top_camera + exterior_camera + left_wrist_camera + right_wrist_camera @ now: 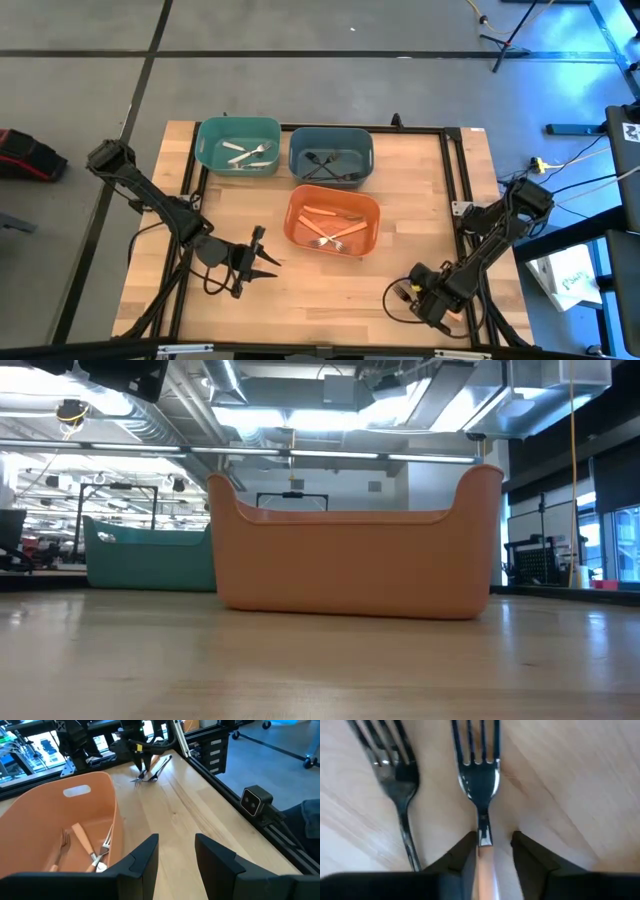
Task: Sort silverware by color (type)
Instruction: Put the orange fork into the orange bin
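Note:
Two forks lie on the table near its near right corner. The right wrist view shows a metal-headed fork with an orange handle (481,790) and beside it a dark fork (396,775). My right gripper (492,842) points down over them (403,292), narrowly open, with one finger on each side of the orange handle just behind the fork's neck. My left gripper (176,842) is open and holds nothing; it hovers left of the orange bin (268,258). The left wrist view shows the two forks (152,770) under the right gripper. My right gripper has its fingers astride the orange handle (484,865) of the fork, which lies flat on the wood. One finger (462,855) stands right against the handle, while wood shows between the handle and the other finger. Whether it touches the fork, I cannot tell.
Three bins stand on the far half of the table: a teal one (238,145) with white utensils, a blue-grey one (331,155) with black forks, and an orange one (332,222) with orange-handled forks. A black frame rail (452,180) runs along the table's right side.

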Available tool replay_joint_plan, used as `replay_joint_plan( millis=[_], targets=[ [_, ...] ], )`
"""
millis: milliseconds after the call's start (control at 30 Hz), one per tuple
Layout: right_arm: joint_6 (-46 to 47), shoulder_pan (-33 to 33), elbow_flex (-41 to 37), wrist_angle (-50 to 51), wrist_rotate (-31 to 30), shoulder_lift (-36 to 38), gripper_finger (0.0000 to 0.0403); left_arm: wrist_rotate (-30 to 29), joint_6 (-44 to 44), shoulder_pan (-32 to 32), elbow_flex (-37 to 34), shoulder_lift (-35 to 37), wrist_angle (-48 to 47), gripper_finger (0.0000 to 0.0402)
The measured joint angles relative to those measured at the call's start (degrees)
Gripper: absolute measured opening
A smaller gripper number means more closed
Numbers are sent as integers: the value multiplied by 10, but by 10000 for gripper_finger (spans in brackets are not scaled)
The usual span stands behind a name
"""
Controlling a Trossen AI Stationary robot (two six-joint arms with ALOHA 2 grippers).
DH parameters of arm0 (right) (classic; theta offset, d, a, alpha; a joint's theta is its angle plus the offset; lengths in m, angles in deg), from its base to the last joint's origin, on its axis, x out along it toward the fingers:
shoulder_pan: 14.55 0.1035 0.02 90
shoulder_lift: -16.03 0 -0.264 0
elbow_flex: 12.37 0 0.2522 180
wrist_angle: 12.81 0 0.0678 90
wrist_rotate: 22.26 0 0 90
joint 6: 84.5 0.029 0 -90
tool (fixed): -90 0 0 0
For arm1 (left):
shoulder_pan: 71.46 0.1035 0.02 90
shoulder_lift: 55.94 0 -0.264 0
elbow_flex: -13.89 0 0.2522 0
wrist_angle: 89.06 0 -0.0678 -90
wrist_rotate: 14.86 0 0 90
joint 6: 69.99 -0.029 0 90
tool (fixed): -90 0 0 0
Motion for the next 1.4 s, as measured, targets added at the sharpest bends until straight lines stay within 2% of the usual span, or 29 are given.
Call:
replay_joint_plan(
  millis=[167,233,400,467,567,767,933,1100,1300,1400],
  targets=[
    [-19,1,0,0,-26,-1,35,0,1,0,0,0,-5,123],
    [-21,2,-1,1,-41,-1,12,0,1,0,0,0,-5,123],
    [-28,2,1,4,-52,0,24,0,1,0,0,0,-5,123],
    [-32,2,10,19,-58,1,17,0,0,0,0,0,-7,123],
    [-38,-1,34,82,-102,-2,6,0,1,0,0,0,-7,123],
    [-85,-11,117,163,-153,0,10,0,1,0,0,0,-12,123],
    [-171,-51,199,208,-214,1,5,0,1,0,0,0,-14,123],
    [-291,-111,280,231,-323,1,7,0,4,0,0,0,-15,123],
    [-427,-185,366,220,-387,1,4,0,26,0,0,0,-15,123],
    [-492,-224,377,180,-392,2,4,0,26,0,0,0,-15,123]
  ],
)
